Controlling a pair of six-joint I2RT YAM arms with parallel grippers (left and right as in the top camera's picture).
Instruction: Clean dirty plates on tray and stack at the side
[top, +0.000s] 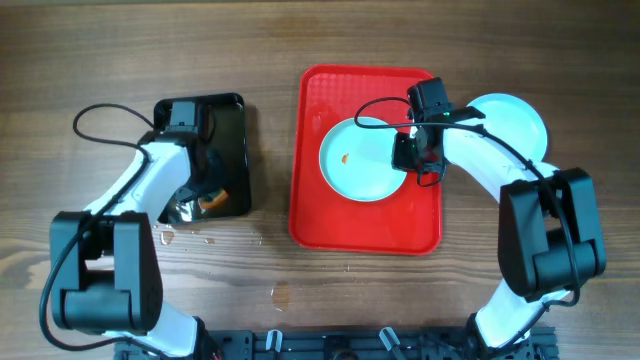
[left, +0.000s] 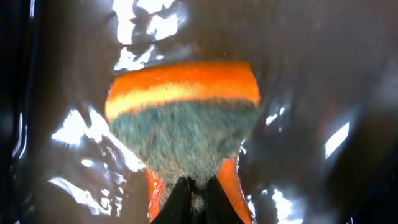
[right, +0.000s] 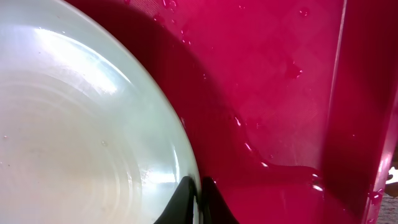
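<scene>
Sponge (left: 183, 118) pinched in my left end effector (left: 197, 196) over black tray (top: 228, 125), my right end effector (right: 198, 191) clamping rim of smeared plate (top: 355, 178) on red tray (top: 320, 222)

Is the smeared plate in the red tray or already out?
In. Overhead, the plate lies wholly inside the rim of the tray, and the right wrist view shows red floor beside its edge.
</scene>
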